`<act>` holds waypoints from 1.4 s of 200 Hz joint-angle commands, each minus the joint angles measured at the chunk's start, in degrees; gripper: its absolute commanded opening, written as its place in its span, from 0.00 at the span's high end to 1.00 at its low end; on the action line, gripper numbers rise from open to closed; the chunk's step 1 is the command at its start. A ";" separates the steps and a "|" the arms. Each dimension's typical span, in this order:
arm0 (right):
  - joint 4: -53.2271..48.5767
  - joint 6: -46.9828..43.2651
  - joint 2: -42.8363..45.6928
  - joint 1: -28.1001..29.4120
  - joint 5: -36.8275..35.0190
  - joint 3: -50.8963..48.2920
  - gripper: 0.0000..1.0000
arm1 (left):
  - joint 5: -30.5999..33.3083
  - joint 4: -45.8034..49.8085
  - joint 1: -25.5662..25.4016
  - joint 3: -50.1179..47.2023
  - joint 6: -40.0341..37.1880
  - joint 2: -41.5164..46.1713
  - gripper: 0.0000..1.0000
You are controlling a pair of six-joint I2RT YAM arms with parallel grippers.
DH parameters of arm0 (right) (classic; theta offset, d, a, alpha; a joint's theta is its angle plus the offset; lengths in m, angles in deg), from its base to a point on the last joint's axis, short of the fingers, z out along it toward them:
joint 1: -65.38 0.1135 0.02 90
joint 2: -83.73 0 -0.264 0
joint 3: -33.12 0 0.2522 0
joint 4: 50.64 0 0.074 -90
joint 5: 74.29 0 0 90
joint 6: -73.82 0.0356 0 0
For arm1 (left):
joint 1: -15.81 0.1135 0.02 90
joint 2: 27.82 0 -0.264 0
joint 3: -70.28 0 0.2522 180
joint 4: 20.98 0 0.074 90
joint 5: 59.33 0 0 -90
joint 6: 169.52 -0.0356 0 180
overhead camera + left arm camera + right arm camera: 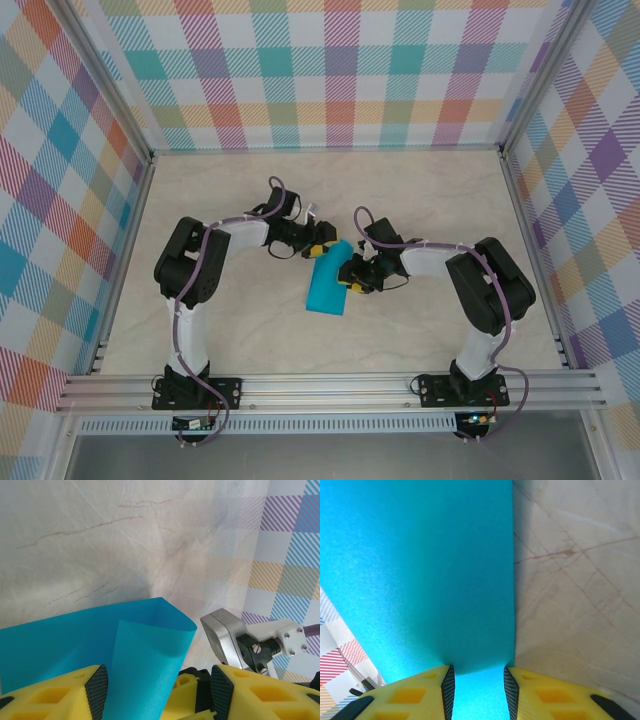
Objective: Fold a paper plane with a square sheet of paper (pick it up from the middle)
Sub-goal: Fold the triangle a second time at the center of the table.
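My left end effector (159,681) is spread wide, its black pads (96,685) well apart, and a loose flap of the square sheet of paper (75,640) stands between them without being pinched. My right end effector (479,679) is partly spread. The paper (420,570) shows across the gap between its pads, with the sheet's straight right edge running up from the right pad; I cannot tell whether the pads touch it. The sheet is plain matte teal-blue, and one end curls over in a soft rounded loop rather than a flat crease. From above I count one sheet (326,290), which looks like a narrow doubled strip. It lies slightly tilted mid-counter (430,200), its far end between the left end effector (322,241) and right end effector (352,280). Pale veined counter (570,580) lies bare beside it.
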 commanded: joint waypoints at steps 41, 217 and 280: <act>-0.76 0.47 -5.11 0.85 -4.84 -3.24 0.64 | -8.82 -19.20 0.65 -6.41 13.21 1.68 0.42; 1.77 1.73 -4.77 0.83 -2.91 -2.07 0.63 | -2.72 -0.08 -0.76 -20.60 -1.53 16.08 0.65; 1.31 1.01 3.02 0.91 -3.28 -2.50 0.57 | 0.04 -1.16 -0.78 -21.89 0.80 18.18 0.83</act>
